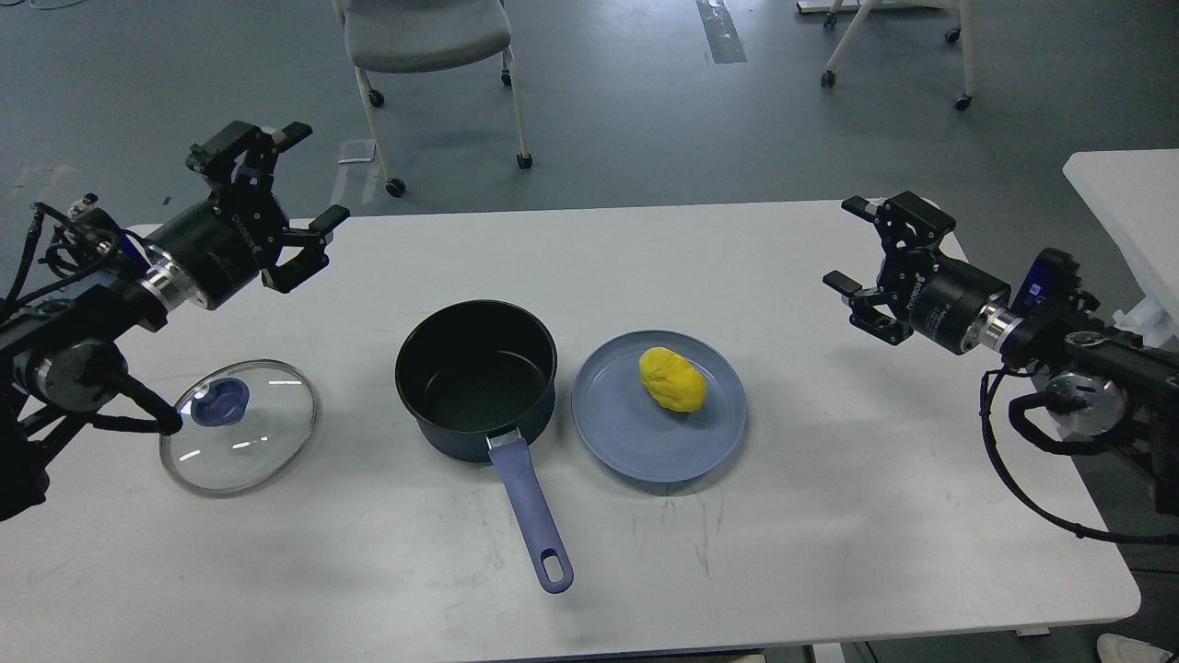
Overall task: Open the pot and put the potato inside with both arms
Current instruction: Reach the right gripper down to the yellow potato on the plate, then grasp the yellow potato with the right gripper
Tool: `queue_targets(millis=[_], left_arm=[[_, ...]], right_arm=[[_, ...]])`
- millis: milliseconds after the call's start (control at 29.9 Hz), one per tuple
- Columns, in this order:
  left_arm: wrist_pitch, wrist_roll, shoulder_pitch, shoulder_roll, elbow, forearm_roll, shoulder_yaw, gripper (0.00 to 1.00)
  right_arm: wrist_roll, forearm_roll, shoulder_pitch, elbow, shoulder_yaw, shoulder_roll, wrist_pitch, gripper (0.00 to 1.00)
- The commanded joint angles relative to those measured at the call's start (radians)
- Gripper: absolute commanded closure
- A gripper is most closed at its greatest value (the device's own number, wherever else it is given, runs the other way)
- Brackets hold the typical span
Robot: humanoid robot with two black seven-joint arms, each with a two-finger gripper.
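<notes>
A dark pot (476, 376) with a blue handle (534, 516) stands open and empty at the table's middle. Its glass lid (239, 426) with a blue knob lies flat on the table to the pot's left. A yellow potato (673, 379) lies on a blue plate (645, 433) right of the pot. My left gripper (309, 175) is open and empty, raised over the table's far left. My right gripper (852, 244) is open and empty, raised near the table's far right, well right of the plate.
The white table (589, 249) ends close behind both grippers. A grey wheeled chair (433, 37) stands on the floor behind it. Another white table (1128, 198) stands at the far right.
</notes>
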Motion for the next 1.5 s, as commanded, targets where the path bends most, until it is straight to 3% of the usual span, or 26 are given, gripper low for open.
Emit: queue_targets(millis=[0, 234, 468, 769, 1471], left_arm=[[0.0, -0.006, 0.029, -0.045, 0.023, 0.009, -0.022, 0.02], [0.0, -0.003, 0.061, -0.079, 0.031, 0.013, -0.06, 0.02], [0.0, -0.003, 0.06, -0.072, 0.031, 0.012, -0.076, 0.02], [0.0, -0.002, 0.06, -0.071, 0.029, 0.012, -0.076, 0.02], [0.0, -0.006, 0.061, -0.075, 0.027, 0.013, -0.106, 0.02]], right_arm=[[0.0, -0.155, 0.093, 0.046, -0.059, -0.034, 0.0, 0.0], [0.0, -0.367, 0.383, 0.097, -0.344, -0.03, 0.0, 0.0], [0.0, -0.559, 0.621, 0.117, -0.662, 0.166, 0.0, 0.0], [0.0, -0.674, 0.646, 0.084, -0.885, 0.363, -0.085, 0.0], [0.0, -0.677, 0.624, -0.06, -0.972, 0.553, -0.114, 0.0]])
